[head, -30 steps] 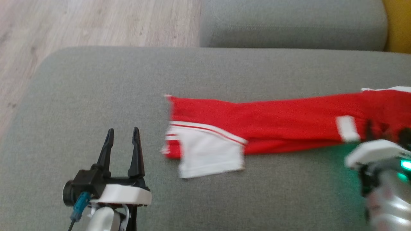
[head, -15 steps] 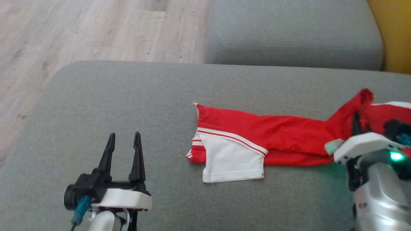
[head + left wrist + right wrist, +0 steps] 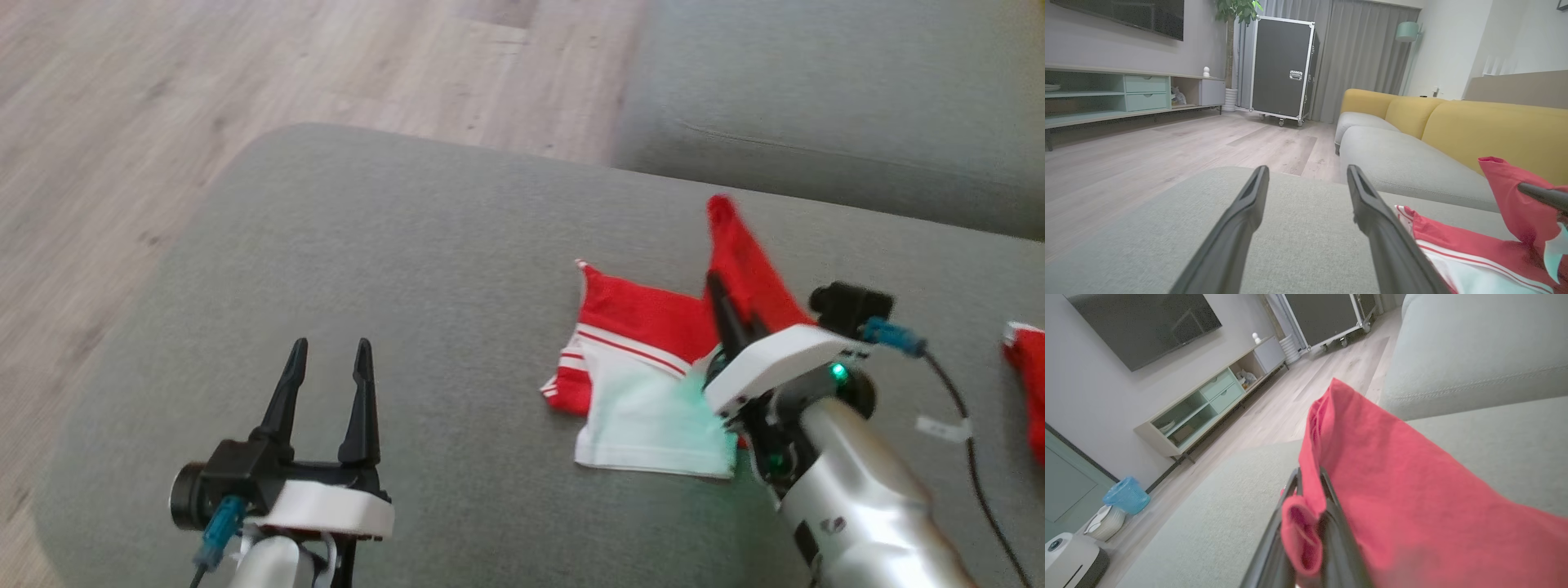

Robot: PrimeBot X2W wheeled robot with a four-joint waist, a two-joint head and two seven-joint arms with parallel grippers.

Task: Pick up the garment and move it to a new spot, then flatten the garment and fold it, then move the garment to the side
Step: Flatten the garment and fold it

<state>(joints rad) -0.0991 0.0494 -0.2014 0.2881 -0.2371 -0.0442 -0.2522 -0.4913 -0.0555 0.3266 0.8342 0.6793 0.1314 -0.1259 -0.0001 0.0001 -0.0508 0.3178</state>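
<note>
Our right gripper (image 3: 722,287) is pinched shut on the garment (image 3: 637,320) at its red end, raised off the cushion (image 3: 408,245) — rest lies flat just left of it. The left gripper (image 3: 330,349) is open & empty, well apart — so the fold goes leftward, imo.

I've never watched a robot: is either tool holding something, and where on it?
The right tool pinches a fold in the red part of the red and white fabric garment; the left tool is open, empty.

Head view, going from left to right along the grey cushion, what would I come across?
Open left claw with two dark fingers → flat striped end of the red-and-white fabric garment → right claw, shut on a raised red fold of it → thin black cable.
</note>
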